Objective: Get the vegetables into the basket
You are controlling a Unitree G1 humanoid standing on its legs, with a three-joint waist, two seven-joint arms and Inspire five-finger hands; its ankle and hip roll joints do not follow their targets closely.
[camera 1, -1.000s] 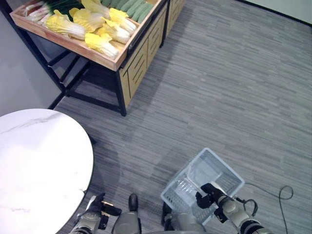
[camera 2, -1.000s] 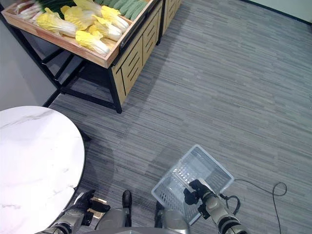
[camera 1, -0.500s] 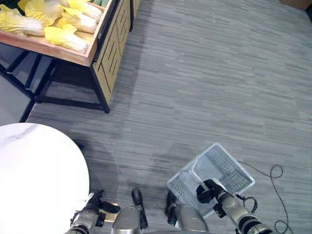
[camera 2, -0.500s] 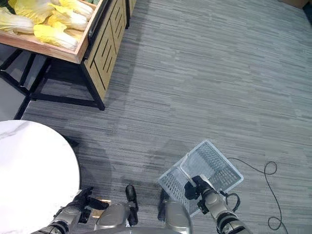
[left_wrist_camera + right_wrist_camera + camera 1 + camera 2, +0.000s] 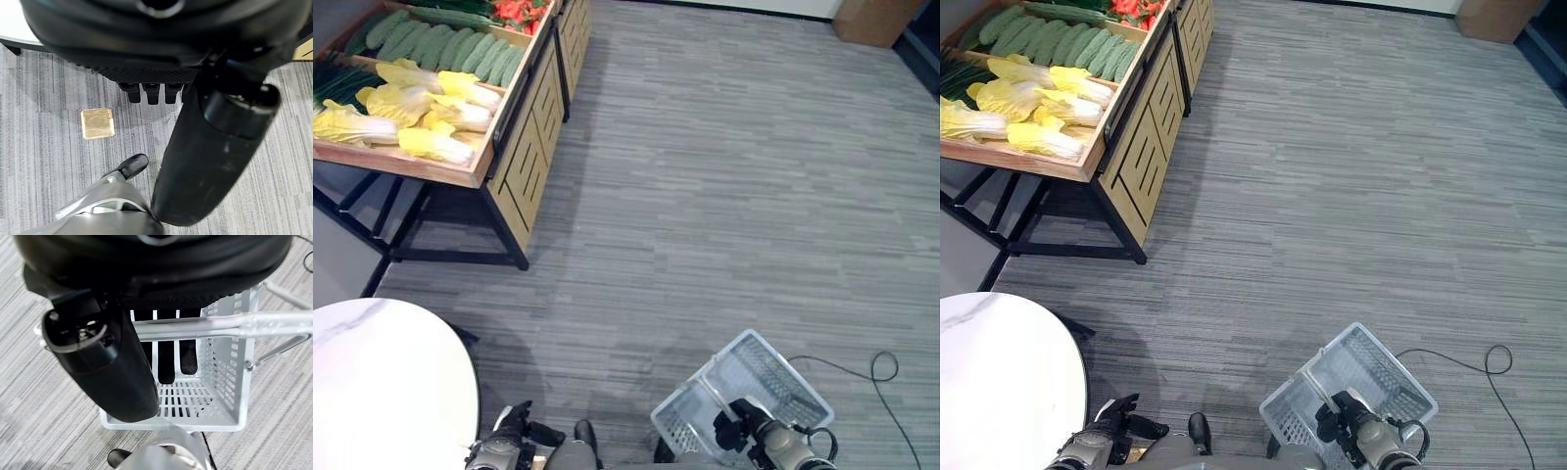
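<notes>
The vegetables lie in a wooden stand (image 5: 524, 147) at the far left: yellow cabbages (image 5: 421, 103), green cucumbers (image 5: 450, 49), green onions (image 5: 342, 86) and red ones (image 5: 514, 12). A white plastic basket (image 5: 783, 377) hangs low at the right, far from the stand and with nothing in it. My right hand (image 5: 739, 431) is shut on the basket's handle (image 5: 234, 323), with the fingers (image 5: 166, 362) curled behind the bars. Low at the left, my left hand (image 5: 509, 446) is open and holds nothing.
A round white marble table (image 5: 382, 382) stands at the lower left, near my left hand. Grey carpet floor (image 5: 724, 196) stretches between me and the stand. A small gold plate (image 5: 97, 123) is set in the floor. A cardboard box (image 5: 876, 20) stands at the far right.
The whole picture has shifted as the camera moved, and more of the stand now shows. The basket stays in my right hand; my left hand stays idle.
</notes>
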